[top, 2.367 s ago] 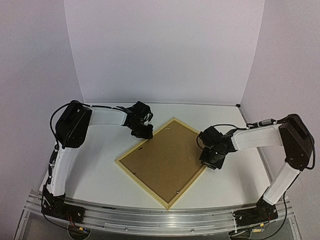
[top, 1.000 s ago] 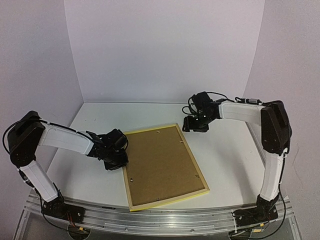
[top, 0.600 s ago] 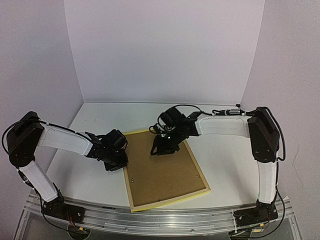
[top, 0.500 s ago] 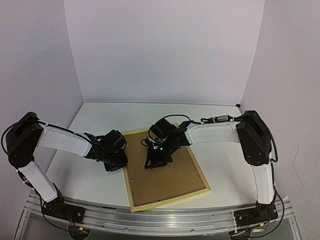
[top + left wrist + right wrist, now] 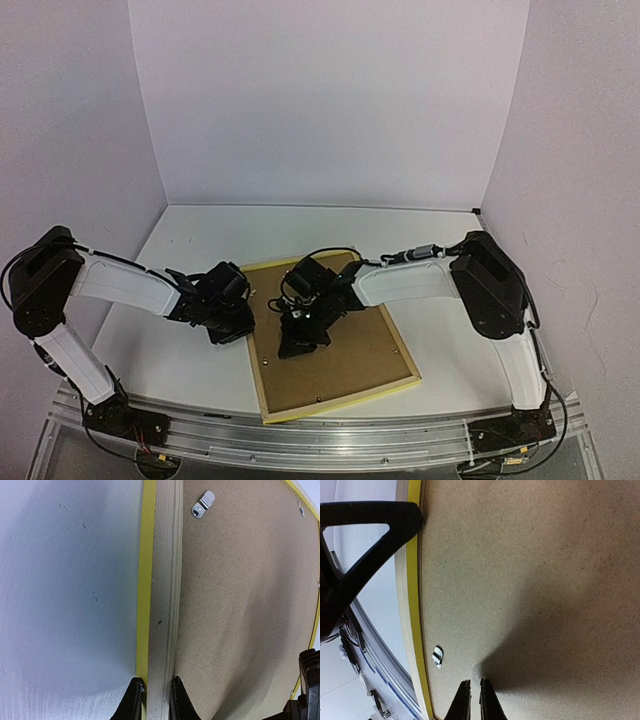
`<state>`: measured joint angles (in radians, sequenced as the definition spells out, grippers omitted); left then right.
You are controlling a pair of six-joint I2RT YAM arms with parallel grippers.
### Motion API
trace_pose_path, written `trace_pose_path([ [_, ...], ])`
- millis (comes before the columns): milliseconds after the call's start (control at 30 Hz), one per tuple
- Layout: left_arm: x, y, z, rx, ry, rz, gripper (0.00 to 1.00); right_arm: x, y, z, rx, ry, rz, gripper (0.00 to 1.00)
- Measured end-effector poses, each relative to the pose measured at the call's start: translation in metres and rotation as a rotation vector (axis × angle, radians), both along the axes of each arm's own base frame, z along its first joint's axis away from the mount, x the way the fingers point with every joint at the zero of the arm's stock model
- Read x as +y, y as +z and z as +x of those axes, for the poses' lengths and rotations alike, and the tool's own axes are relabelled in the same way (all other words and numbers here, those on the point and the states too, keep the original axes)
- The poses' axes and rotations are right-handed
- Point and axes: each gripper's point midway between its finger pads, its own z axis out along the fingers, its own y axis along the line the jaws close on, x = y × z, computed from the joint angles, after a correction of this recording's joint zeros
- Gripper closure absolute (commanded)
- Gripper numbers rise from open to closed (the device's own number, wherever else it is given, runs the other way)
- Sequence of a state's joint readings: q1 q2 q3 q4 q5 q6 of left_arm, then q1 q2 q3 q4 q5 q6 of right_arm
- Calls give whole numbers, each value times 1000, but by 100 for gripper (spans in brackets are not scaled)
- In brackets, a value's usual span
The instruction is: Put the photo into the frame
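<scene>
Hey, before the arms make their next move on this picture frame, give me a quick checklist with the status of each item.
1. Left pincer gripping the frame rail: ok, one finger on each side.
2. Right pincer over the backing board: ok, nearly closed, holding nothing.
3. Right tips touching the board: cannot tell.
4. Photo in view: not ok, no camera shows it.
5. Clip turned clear of the board: cannot tell.

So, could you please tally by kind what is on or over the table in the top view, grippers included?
frame: 1
backing board: 1
grippers: 2 (left gripper, right gripper)
Total: 4
</scene>
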<state>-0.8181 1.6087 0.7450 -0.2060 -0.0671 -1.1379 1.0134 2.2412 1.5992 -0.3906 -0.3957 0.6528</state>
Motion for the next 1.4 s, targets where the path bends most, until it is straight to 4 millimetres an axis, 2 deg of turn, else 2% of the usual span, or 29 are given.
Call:
trace_pose_path([
  [333,2,0,-1,2,16,-3,100,13,-1,2,10,-1,34,95],
  [867,2,0,-1,3,18,-4,100,49,-2,-6,53,67,136,97],
  [1167,2,0,-1,5,22,-5,100,50,-2,-7,45,69,133,97],
  [1400,2,0,-1,6,23,-6,100,40,-2,7,-6,17,97,97],
])
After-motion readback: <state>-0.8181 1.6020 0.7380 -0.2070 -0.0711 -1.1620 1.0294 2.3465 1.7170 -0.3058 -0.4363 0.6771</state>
